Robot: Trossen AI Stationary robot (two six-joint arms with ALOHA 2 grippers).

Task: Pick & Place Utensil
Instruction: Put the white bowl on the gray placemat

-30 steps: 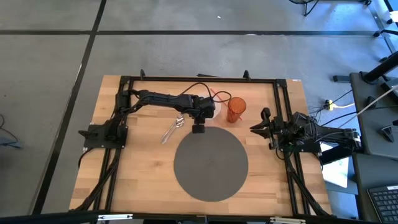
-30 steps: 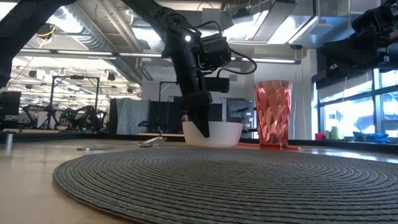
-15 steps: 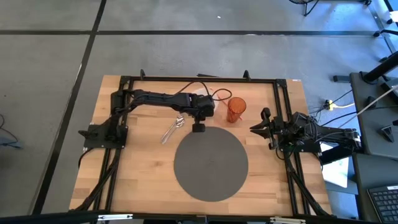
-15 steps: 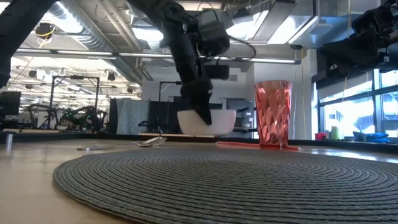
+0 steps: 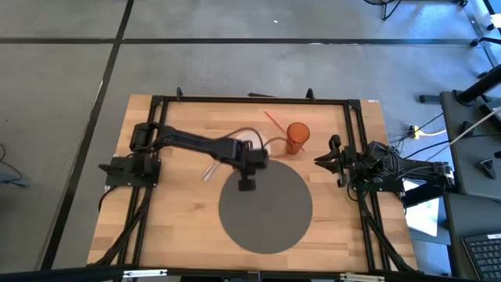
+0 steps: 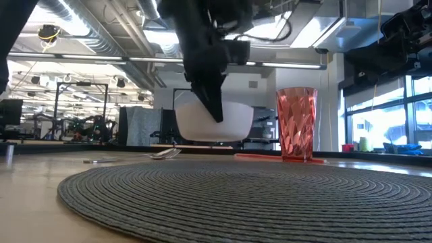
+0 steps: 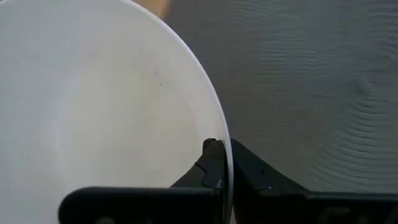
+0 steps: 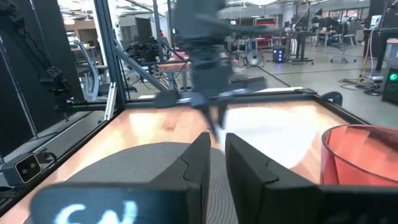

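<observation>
- Here, the left gripper [image 6: 217, 111] pinches the rim of a white bowl [image 6: 214, 121], holding it clear of the table, above the far-left edge of the round grey woven placemat [image 5: 264, 207].
- In the left wrist view the fingers [image 7: 214, 165] sit on either side of the bowl's rim, one inside and one outside; the bowl fills most of that view and is cut off at the edges.
- From above, the arm covers only part of the bowl.
- The utensils [image 5: 210, 169] lie on the wooden table [image 5: 172, 219] left of the mat, partly hidden under the left arm; their type is hard to make out.
- A red ribbed tumbler [image 5: 296, 138] stands beyond the mat.
- The right gripper [image 5: 323, 159] waits at the table's right edge, fingers nearly together, holding nothing.
- No readable writing appears anywhere.
</observation>
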